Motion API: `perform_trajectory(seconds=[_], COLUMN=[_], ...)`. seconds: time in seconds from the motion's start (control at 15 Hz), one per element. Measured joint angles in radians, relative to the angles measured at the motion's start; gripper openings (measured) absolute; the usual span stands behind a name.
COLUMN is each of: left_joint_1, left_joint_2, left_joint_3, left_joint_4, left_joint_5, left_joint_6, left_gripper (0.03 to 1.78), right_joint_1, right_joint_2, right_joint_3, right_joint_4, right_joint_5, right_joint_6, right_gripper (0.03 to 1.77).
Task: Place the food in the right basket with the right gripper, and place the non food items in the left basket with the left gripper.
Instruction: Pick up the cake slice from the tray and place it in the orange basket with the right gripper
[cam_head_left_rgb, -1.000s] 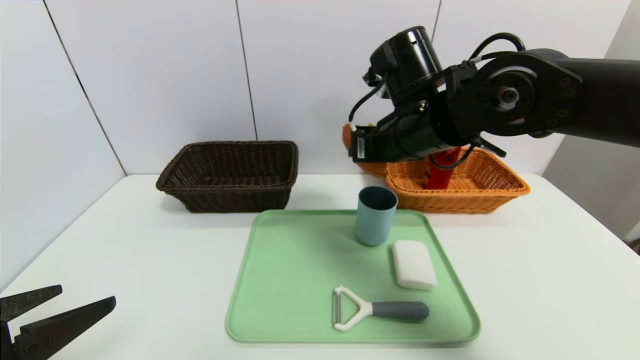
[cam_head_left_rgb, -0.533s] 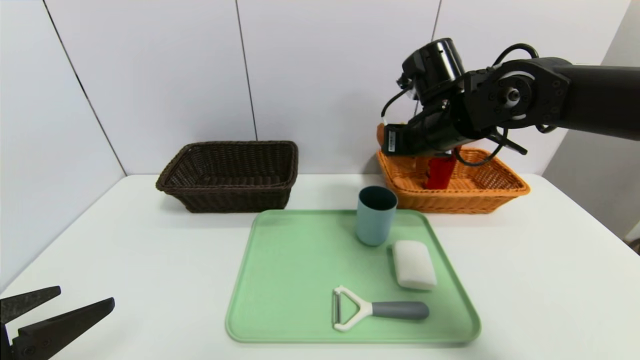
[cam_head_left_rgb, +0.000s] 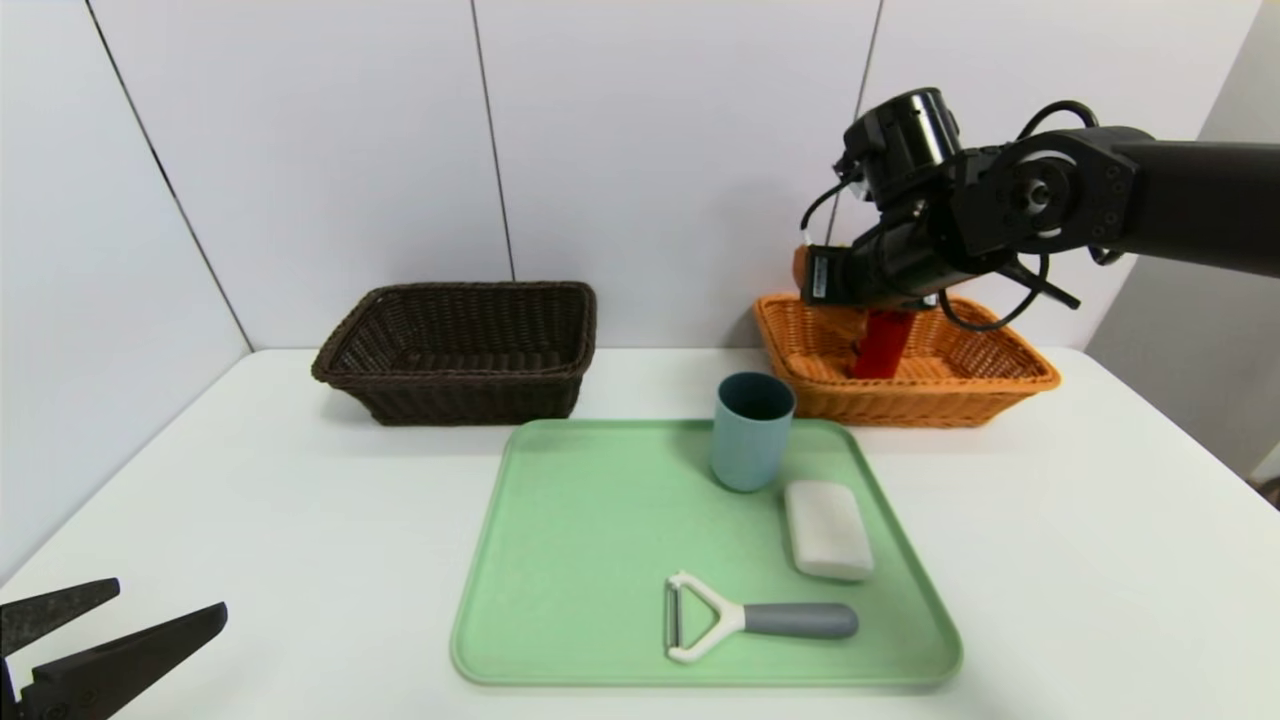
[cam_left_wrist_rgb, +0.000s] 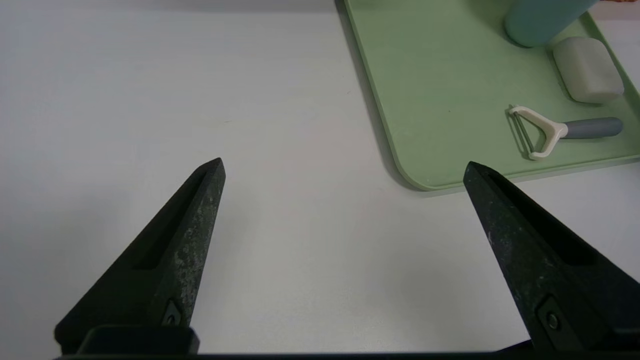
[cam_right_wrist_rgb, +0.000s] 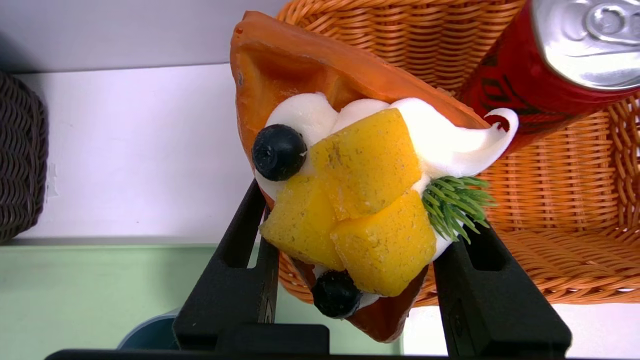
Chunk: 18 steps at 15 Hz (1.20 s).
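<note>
On the white surface (cam_head_left_rgb: 300, 500), the dark brown wicker basket (cam_head_left_rgb: 460, 350) sits rear left, the orange-tan wicker basket (cam_head_left_rgb: 985, 385) rear right holding the red can (cam_head_left_rgb: 880, 345); before them the green tray (cam_head_left_rgb: 600, 560) carries blue-grey cup (cam_head_left_rgb: 750, 430), white bar (cam_head_left_rgb: 826, 528), peeler (cam_head_left_rgb: 755, 620)

White table (cam_head_left_rgb: 300, 500); pale panelled wall (cam_head_left_rgb: 650, 150) behind, dark seams; even light.

Cake wedge (cam_right_wrist_rgb: 350, 200) clamped above orange basket (cam_head_left_rgb: 1000, 385) holding red can (cam_head_left_rgb: 880, 345).
</note>
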Motion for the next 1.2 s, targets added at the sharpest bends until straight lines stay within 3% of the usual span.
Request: perform_trajectory(seconds=[0.33, 0.73, 1.2], left_joint_1=[0.000, 0.000, 0.000], left_joint_2=[-0.001, -0.004, -0.014], left_joint_3=[0.001, 0.006, 0.005], left_joint_4=[0.000, -0.001, 0.000], left_joint_5=[0.000, -0.001, 0.000], left_joint_6=[0.000, 0.000, 0.001], left_gripper=[1.69, 1.69, 1.69], right_joint_1=[-0.057, -0.191, -0.333], right_joint_2=[-0.075, -0.163, -0.177], right_joint_3=[0.000, 0.001, 0.101], right_joint_4=[0.003, 0.007, -0.003], right_joint_5=[0.029, 0.041, 0.091], right_joint_6=[0.001, -0.024, -0.034], right_gripper=[0.84, 0.84, 0.84])
